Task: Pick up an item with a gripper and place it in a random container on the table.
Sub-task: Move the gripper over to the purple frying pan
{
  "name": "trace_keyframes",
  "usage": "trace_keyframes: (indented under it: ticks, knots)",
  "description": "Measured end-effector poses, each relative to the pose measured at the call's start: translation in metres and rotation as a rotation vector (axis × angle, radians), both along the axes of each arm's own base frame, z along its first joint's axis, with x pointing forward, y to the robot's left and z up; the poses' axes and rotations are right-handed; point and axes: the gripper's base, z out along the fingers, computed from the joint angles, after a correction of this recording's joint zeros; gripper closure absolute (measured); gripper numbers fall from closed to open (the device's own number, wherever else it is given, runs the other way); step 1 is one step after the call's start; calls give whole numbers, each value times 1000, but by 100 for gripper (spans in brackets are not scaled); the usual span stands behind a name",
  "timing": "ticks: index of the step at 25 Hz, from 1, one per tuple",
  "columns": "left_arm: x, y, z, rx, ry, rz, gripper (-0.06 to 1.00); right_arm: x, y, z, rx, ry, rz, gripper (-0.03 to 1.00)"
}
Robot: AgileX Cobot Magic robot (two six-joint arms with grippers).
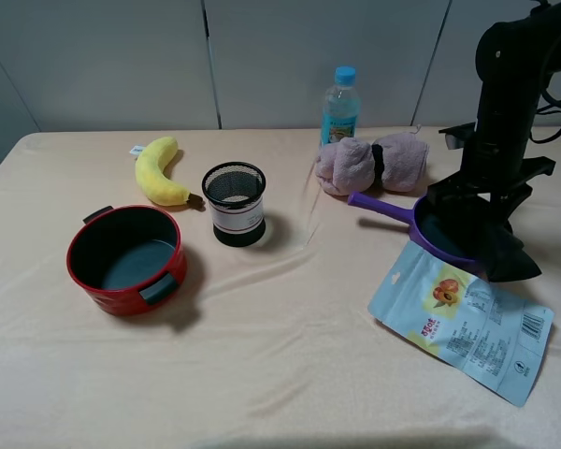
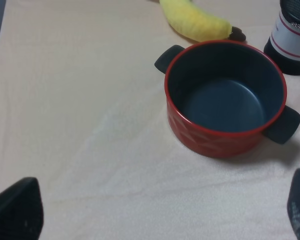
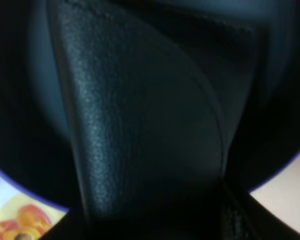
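Soft overhead light is filling ext. view; red two-handled pot (image 1: 107,292) is casting faint shadow. Right wrist pic is showing matte black wedge-shaped case (image 3: 140,130) dim, blurry.

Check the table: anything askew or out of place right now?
One thing: the black case, held by the right gripper, is tilted in the purple pan. One end juts out past the rim toward the snack pouch. Nothing looks spilled or toppled elsewhere.
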Motion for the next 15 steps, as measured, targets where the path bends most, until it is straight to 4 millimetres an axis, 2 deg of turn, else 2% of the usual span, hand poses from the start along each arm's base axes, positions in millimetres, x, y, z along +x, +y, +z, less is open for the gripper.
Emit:
trace_keyframes:
  ticks: [6,15]
  knots:
    - [0,0,0,0,0,0,-5,15,3,-6,-2,15,-4,65]
    - [0,0,0,0,0,0,-5,15,3,-8,1,22,-9,65]
